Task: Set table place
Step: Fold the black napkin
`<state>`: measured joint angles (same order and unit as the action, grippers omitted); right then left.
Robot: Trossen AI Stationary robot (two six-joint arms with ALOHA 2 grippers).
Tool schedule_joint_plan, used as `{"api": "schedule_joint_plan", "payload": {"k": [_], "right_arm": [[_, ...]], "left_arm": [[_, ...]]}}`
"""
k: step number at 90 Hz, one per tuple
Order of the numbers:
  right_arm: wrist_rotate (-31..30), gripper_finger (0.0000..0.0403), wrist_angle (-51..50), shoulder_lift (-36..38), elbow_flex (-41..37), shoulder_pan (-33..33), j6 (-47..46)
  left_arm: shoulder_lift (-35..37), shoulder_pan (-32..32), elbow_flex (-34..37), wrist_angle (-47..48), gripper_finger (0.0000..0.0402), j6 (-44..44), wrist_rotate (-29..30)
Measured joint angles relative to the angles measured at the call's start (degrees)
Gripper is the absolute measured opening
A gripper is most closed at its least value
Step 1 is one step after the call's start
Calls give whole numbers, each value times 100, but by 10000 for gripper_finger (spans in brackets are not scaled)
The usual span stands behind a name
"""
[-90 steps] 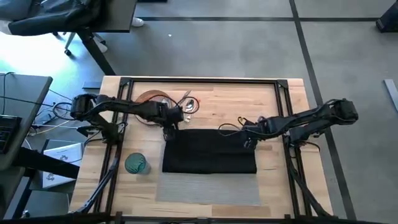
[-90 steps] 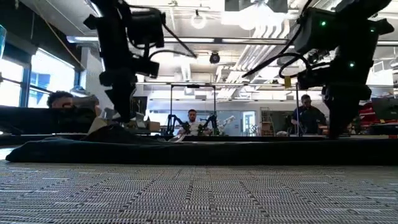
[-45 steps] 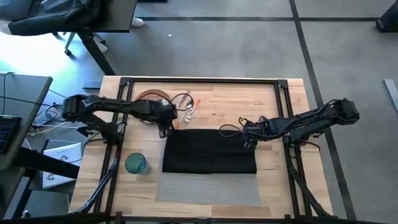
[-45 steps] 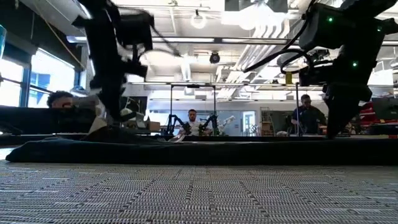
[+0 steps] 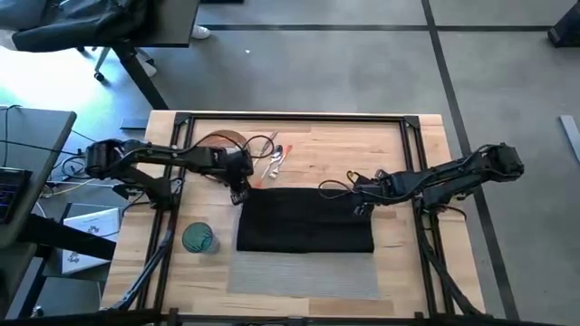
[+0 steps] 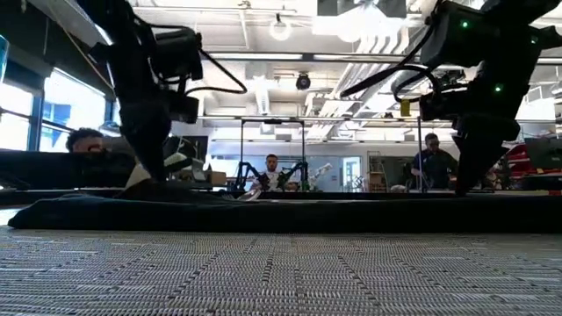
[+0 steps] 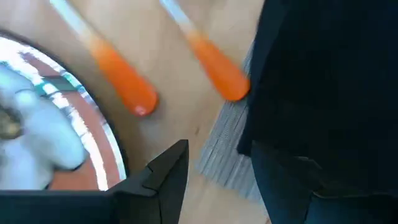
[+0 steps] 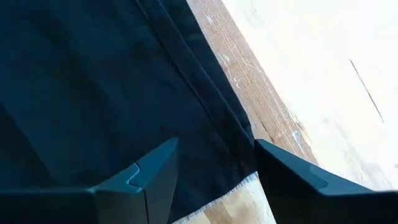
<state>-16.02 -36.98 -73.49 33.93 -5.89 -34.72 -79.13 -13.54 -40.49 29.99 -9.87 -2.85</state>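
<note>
A black napkin (image 5: pixel 305 220) lies flat over the far part of the grey placemat (image 5: pixel 304 274). My left gripper (image 5: pixel 239 188) stands open just off the napkin's far left corner (image 7: pixel 261 124), where a placemat corner (image 7: pixel 221 152) sticks out from under it. My right gripper (image 5: pixel 359 205) is open, its fingers on either side of the napkin's far right corner (image 8: pixel 239 134). The orange-brown plate (image 5: pixel 220 143) and the orange-handled cutlery (image 5: pixel 277 156) lie on the table behind my left gripper. The teal glass (image 5: pixel 198 238) stands left of the placemat. My left gripper touches nothing that shows. My right gripper points down over the napkin's hemmed far right corner (image 8: pixel 211 124); its fingertips show in its wrist view, but I cannot tell whether they touch the cloth.
Bare wood (image 5: pixel 399 154) lies behind the napkin on the right. A black frame (image 5: pixel 299 118) runs along the table's far edge and down both sides. People and other robot arms (image 6: pixel 272 171) show in the room beyond.
My left gripper has gone toward the table's left edge, from over the napkin's far left corner to just off it. The napkin lies flat as before.
</note>
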Motion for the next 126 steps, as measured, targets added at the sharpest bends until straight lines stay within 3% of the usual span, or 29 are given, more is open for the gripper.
{"api": "schedule_joint_plan", "payload": {"k": [11,47,64,83,97,126], "right_arm": [[3,194,2,-1,0,0,-15],[9,194,-1,-2,2,0,-42],[-38,194,1,-2,2,0,-42],[-48,194,48,-2,2,0,-41],[-48,194,61,-4,2,0,-39],[156,194,42,-1,90,0,165]], "left_arm": [[4,5,37,-249,161,-7,-567],[6,4,56,-297,161,-43,-583],[-80,4,306,-342,161,-57,-310],[-176,7,609,-284,161,-151,827],[-105,9,546,-189,161,-46,943],[340,151,-240,590,161,55,946]]}}
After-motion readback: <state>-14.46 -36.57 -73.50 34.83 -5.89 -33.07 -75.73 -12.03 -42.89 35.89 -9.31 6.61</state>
